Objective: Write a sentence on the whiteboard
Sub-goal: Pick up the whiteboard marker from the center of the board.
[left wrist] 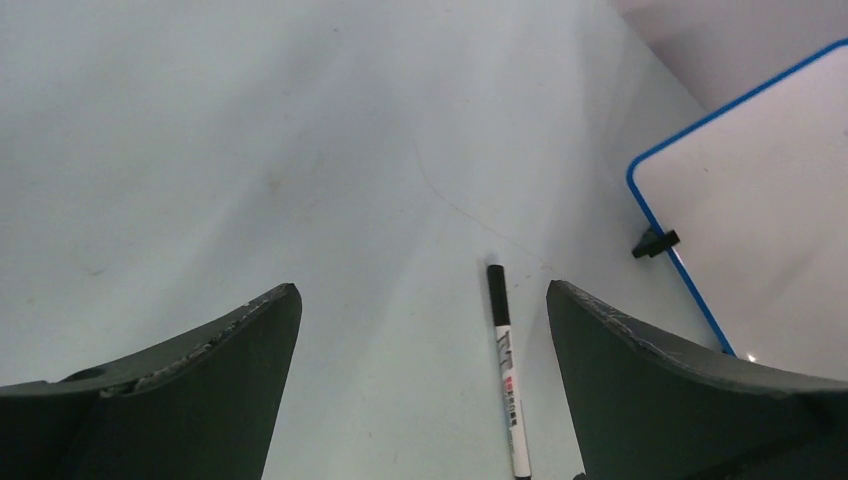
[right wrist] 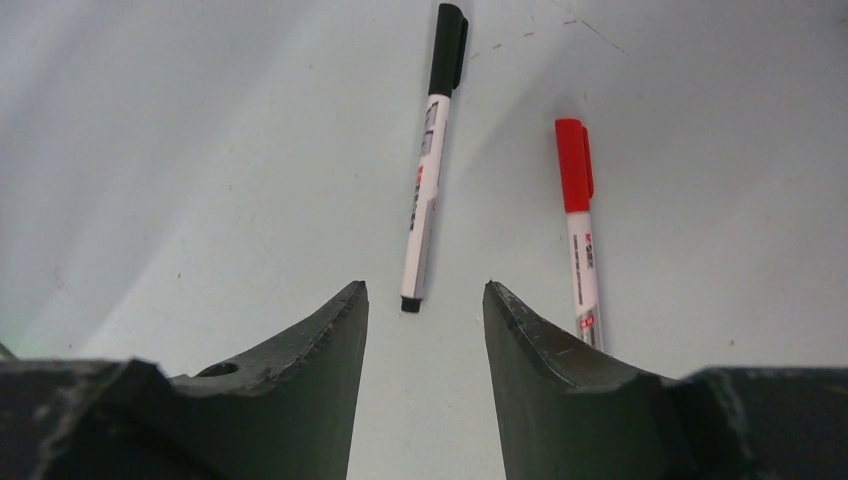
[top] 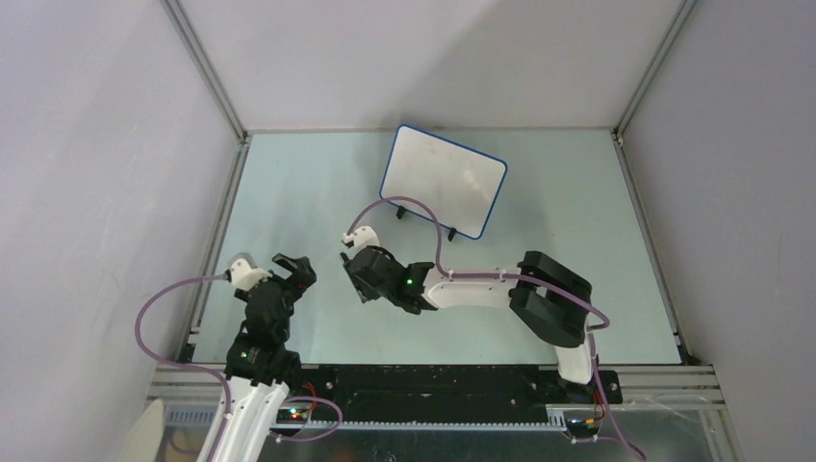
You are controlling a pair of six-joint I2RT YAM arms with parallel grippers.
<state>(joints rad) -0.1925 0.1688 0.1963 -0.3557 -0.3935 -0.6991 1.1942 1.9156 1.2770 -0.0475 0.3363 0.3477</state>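
The fingers [right wrist: 300, 370] of my right gripper [right wrist: 424, 295] stand partly apart, pinching nothing, with a black-capped marker [right wrist: 428, 170] lying on the table [top: 577, 250] just ahead of the gap and a red-capped marker [right wrist: 578, 230] beside it, while my left gripper [left wrist: 422, 292] is spread wide and the whiteboard [top: 443, 178] stands on its feet farther back, apart from both.

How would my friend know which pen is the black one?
Look near the blue-rimmed whiteboard, where the right pincer hangs over the table. Two white pens lie just ahead of it. The black pen has a black cap; the red pen beside it has a red one.
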